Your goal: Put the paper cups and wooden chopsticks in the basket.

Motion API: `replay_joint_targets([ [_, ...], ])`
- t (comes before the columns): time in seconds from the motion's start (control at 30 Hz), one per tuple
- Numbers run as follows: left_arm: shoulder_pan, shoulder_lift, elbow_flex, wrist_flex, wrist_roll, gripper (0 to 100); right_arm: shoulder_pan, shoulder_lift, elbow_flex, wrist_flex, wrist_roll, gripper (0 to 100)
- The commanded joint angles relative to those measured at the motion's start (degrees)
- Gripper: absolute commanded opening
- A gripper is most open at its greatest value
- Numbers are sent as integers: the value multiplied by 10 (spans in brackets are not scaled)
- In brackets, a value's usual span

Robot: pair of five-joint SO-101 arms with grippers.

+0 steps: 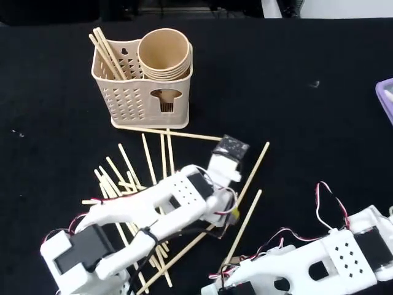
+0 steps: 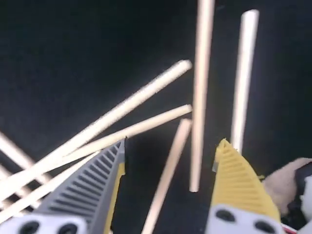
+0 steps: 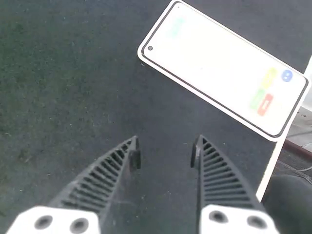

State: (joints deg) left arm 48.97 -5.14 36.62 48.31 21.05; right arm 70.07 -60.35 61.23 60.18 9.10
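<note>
Pick-up stage; left gripper [image 2: 172,142] jaws wide, empty, straddling several loose pale wooden chopsticks [image 2: 146,92]; best centre on one stick, pinch near mid-length; right gripper [image 3: 166,141] jaws part-open, empty.

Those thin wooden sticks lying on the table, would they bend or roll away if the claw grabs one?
Probably stiff and very light: the loose chopsticks are thin, straight wooden rods. They look round, so a nudge may roll them on the black table. They lie crossed, so the open left gripper might drag neighbours.
</note>
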Motion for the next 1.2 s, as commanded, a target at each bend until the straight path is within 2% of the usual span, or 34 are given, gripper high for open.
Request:
replay_joint_targets([
  [0.0, 22, 0, -45, -22, 4, 305, 7, -7, -29, -12, -4, 181],
  [0.13, 28, 1, -40, -67, 4, 309, 7, -7, -29, -12, -4, 181],
  [0.4, 52, 10, -39, -106, 4, 310, 6, -7, -28, -12, -4, 181],
  [0.73, 51, 149, -104, -105, 4, 307, 6, -8, -29, 7, 0, 181],
  [0.93, 52, 150, -85, -105, -48, 304, 6, -8, -29, 7, 0, 181],
  [1.17, 41, 155, -115, -53, -61, 168, 6, -8, -29, 8, 0, 181],
])
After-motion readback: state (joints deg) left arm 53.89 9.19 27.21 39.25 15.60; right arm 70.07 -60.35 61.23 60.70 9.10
